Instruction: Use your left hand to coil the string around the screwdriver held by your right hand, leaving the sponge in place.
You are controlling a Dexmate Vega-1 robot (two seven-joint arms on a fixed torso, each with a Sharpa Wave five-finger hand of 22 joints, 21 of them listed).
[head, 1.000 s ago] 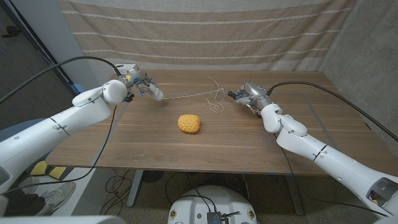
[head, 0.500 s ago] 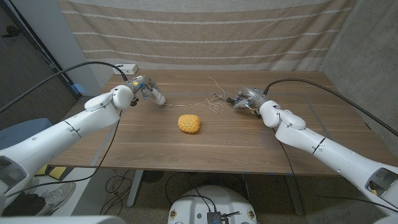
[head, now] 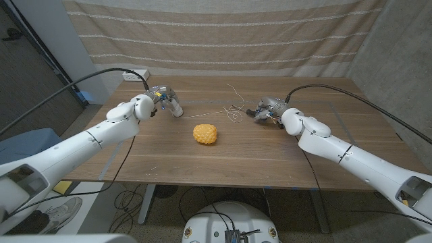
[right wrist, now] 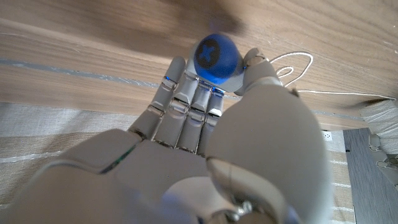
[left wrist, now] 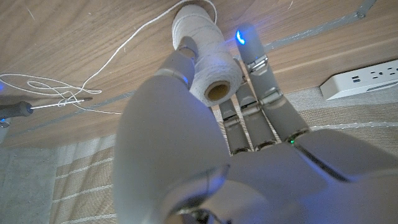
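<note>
My left hand (head: 160, 98) grips a spool of white string (head: 173, 106) at the table's far left; the spool (left wrist: 208, 59) sits between the fingers of that hand (left wrist: 205, 149). From it the string (head: 202, 111) runs across to loose loops (head: 234, 111) around the screwdriver shaft (head: 251, 111). My right hand (head: 271, 108) holds the screwdriver, and its blue handle end (right wrist: 216, 55) pokes out of the closed right hand (right wrist: 217, 143). In the left wrist view, the shaft (left wrist: 46, 107) lies among the string loops (left wrist: 62, 93). The yellow sponge (head: 205, 133) lies mid-table, apart from both hands.
A white power strip (head: 135, 75) lies at the table's far left corner and is seen again as a power strip (left wrist: 367, 78) beyond the spool. A striped curtain hangs behind the wooden table (head: 223, 165). Bare wood lies in front of the sponge.
My left hand has carried the spool to the right and a little nearer, so the string sags more. My right hand with the screwdriver has dropped slightly. The sponge has not moved.
</note>
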